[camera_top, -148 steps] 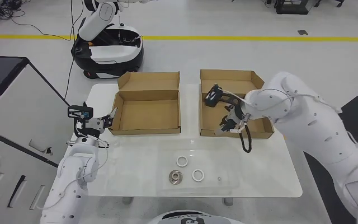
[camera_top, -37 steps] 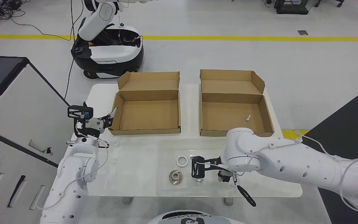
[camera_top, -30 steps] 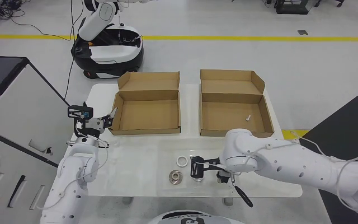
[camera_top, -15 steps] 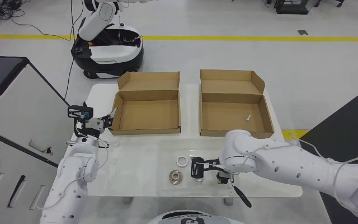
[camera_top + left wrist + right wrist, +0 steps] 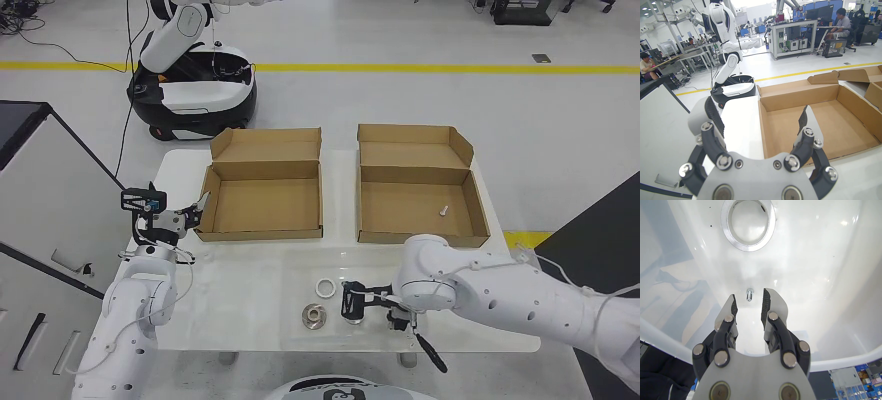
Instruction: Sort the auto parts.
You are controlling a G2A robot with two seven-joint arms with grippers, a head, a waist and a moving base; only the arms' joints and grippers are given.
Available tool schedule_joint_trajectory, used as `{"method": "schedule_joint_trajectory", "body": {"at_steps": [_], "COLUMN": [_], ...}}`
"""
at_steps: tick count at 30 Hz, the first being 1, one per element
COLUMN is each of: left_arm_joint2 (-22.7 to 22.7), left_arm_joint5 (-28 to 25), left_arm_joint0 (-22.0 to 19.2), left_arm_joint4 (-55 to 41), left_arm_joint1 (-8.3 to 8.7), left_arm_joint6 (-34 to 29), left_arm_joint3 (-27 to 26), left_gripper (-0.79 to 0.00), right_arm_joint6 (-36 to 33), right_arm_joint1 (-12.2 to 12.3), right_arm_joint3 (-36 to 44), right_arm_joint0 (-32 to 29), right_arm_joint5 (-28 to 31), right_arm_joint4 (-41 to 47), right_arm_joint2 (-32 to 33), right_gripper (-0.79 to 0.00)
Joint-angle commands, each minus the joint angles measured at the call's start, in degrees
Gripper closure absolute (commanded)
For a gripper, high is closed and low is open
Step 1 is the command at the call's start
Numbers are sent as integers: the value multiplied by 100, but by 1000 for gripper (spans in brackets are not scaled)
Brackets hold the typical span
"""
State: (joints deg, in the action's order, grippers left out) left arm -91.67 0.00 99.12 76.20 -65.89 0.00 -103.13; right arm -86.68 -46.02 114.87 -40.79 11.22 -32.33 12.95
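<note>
The right hand (image 5: 749, 296) hangs over the white worktop (image 5: 810, 275), fingers partly apart and gripping nothing. A small silver bolt (image 5: 749, 293), with a round head and a threaded shank, sits just ahead of its fingertips, in line with the gap, threaded end toward the hand. Beyond the bolt lies a flat metal ring (image 5: 749, 247). The left hand (image 5: 757, 106) is spread wide and empty.

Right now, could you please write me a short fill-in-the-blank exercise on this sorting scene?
1. The right gripper, poised at the small silver bolt on the white table, is ___.
2. The flat silver metal part beyond that bolt is shaped like a ___.
3. The small pale part lies inside the ___ brown cardboard box.
Missing words: open; ring; right.
</note>
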Motion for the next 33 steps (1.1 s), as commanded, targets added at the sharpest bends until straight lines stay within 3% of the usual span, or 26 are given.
{"method": "schedule_joint_trajectory", "body": {"at_steps": [1, 22, 33], "left_arm_joint2": [0, 0, 0], "left_arm_joint5": [0, 0, 0], "left_arm_joint0": [0, 0, 0], "left_arm_joint4": [0, 0, 0], "left_arm_joint1": [0, 0, 0], "left_arm_joint6": [0, 0, 0], "left_arm_joint3": [0, 0, 0], "left_gripper": [-785, -785, -785], "right_arm_joint6": [-12, -132, -132], "right_arm_joint1": [-1, 15, -13], "right_arm_joint3": [-1, -39, -61], "right_arm_joint0": [-26, -251, -297], "right_arm_joint5": [-10, 81, 64], "right_arm_joint4": [1, -30, -9], "right_arm_joint2": [18, 229, 264], "right_gripper": [-336, -268, -169]}}
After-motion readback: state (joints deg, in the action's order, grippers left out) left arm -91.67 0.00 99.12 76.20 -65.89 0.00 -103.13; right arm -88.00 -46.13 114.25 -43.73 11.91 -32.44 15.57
